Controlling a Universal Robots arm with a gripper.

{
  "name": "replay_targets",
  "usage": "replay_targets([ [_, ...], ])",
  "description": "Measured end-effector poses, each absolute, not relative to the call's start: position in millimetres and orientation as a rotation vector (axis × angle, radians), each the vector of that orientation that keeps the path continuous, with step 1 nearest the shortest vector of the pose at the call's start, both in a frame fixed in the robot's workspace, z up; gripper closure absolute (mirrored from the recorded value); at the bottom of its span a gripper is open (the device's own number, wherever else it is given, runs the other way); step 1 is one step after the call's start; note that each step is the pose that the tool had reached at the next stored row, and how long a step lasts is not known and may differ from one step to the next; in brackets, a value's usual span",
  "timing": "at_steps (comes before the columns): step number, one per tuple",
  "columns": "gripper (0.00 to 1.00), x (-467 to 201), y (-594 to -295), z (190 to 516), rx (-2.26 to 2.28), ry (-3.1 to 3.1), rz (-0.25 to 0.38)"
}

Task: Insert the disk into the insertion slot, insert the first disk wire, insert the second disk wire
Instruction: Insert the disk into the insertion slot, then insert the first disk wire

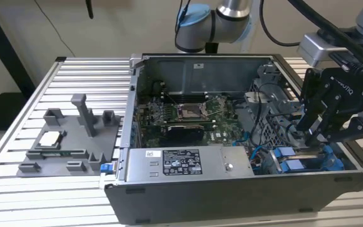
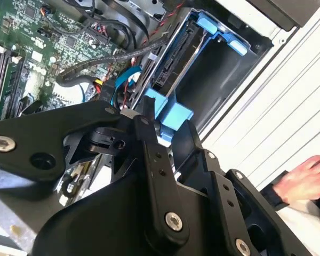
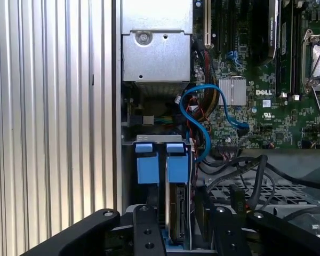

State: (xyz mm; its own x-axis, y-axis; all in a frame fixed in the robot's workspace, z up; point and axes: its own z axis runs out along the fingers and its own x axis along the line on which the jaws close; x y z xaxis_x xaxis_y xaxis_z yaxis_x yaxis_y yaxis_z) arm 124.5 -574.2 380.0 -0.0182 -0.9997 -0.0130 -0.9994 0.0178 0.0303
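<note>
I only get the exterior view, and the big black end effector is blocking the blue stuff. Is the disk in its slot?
Observer: It looks seated. In the first wrist view the disk stands on edge in its blue carrier, low under the end effector.
Operator: Is the slot next to it full too?
Observer: The neighbouring slot looks empty in the second wrist view: dark, with only a blue frame.
Operator: Anybody nearby?
Observer: Yes, the second wrist view shows a person's hand outside the case.
</note>
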Motion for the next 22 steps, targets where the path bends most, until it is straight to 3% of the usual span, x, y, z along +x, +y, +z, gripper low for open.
replay_targets([
  [22, 0.59, 123, -569, 399, 2.193, -2.233, -0.048],
])
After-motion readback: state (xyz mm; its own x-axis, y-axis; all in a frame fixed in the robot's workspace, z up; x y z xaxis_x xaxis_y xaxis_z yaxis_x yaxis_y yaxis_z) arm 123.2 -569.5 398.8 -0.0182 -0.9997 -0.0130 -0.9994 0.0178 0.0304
